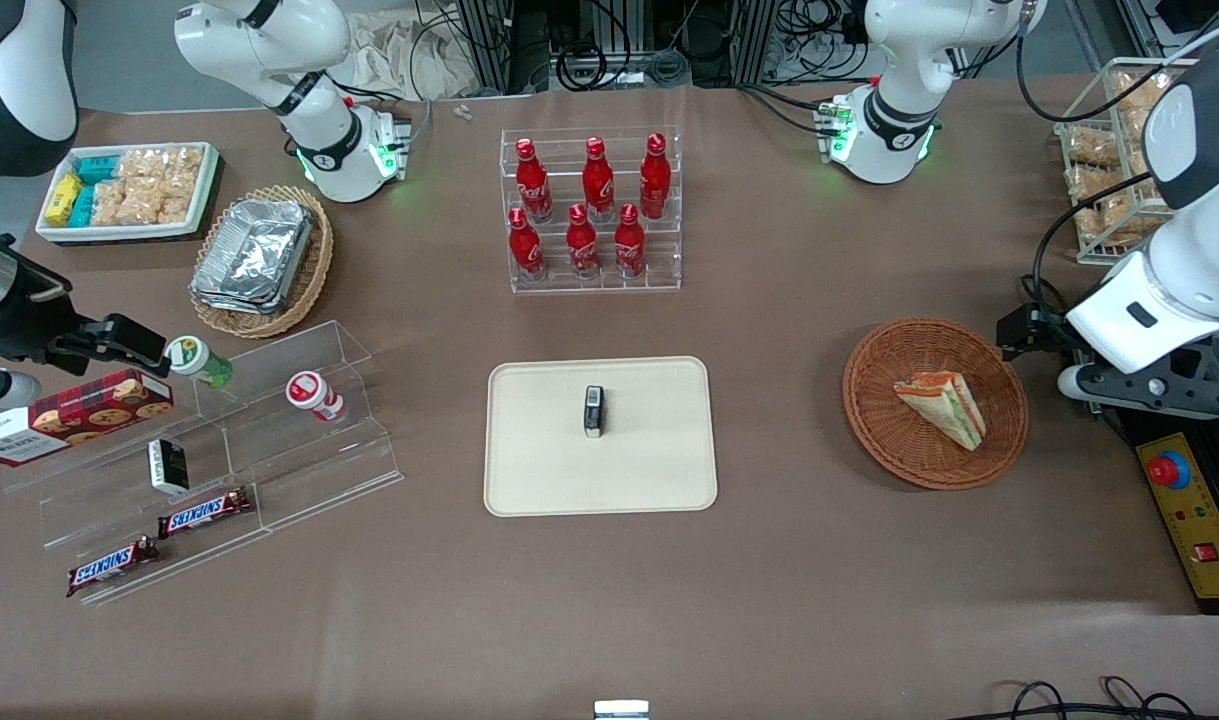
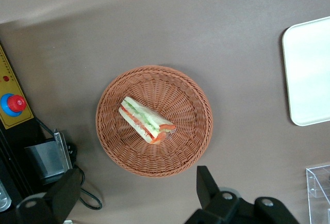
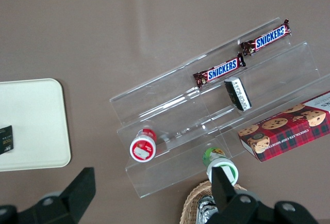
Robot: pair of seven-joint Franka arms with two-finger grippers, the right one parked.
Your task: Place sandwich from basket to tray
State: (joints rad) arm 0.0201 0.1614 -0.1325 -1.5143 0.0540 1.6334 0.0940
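The sandwich (image 1: 941,405), a pale wedge with orange-red and green layers, lies in the round reddish-brown basket (image 1: 894,440) toward the working arm's end of the table. The left wrist view shows the sandwich (image 2: 146,120) in the middle of the basket (image 2: 180,152). My left gripper (image 1: 1034,345) hangs above the table beside the basket, apart from it. It is open and empty, its fingertips (image 2: 205,178) wide apart around the gripper's middle (image 2: 136,193). The cream tray (image 1: 649,440) lies at the table's middle with a small black packet (image 1: 593,411) on it; its edge (image 2: 312,79) shows in the left wrist view.
A yellow control box with a red button (image 1: 1184,510) lies near the gripper at the table's edge. A clear rack of red bottles (image 1: 594,210) stands farther from the camera than the tray. A clear stepped stand with snacks (image 1: 219,450) is toward the parked arm's end.
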